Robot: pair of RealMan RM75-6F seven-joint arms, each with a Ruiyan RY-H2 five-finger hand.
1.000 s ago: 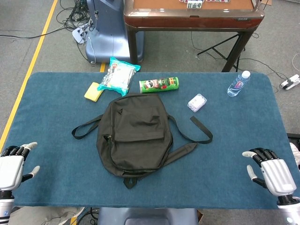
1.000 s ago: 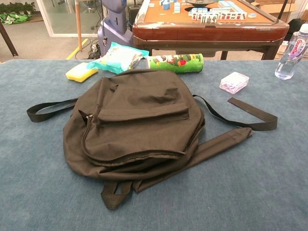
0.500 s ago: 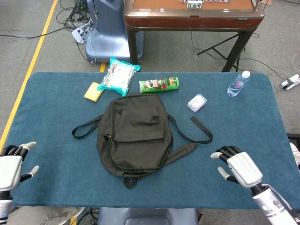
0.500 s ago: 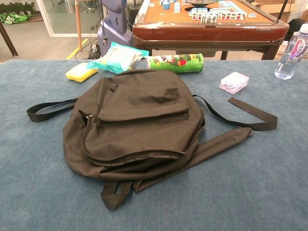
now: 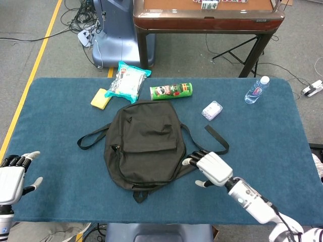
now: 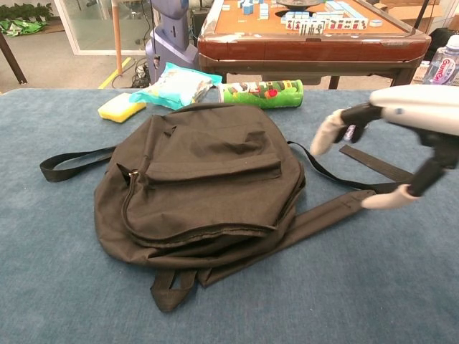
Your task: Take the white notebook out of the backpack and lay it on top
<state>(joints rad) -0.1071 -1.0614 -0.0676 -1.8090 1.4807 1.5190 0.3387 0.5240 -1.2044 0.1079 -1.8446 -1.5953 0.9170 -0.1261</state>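
A dark olive backpack [image 5: 144, 143] [image 6: 201, 183] lies flat and closed in the middle of the blue table, its straps spread to both sides. No white notebook shows in either view. My right hand [image 5: 211, 169] [image 6: 394, 125] hovers open just right of the backpack, above the lower strap [image 5: 199, 162], fingers spread and pointing toward the bag. My left hand [image 5: 14, 176] hovers open at the table's near left corner, far from the bag, and is outside the chest view.
Behind the backpack lie a yellow sponge [image 5: 101, 99], a wipes packet [image 5: 126, 80] and a green chip can [image 5: 171, 91]. A small clear box [image 5: 212, 110] and a water bottle [image 5: 256, 90] sit at the right. A wooden table [image 5: 207, 15] stands beyond.
My right hand has swept from the table's near right corner leftward to the backpack's right edge and now enters the chest view. The left hand and the backpack have not moved.
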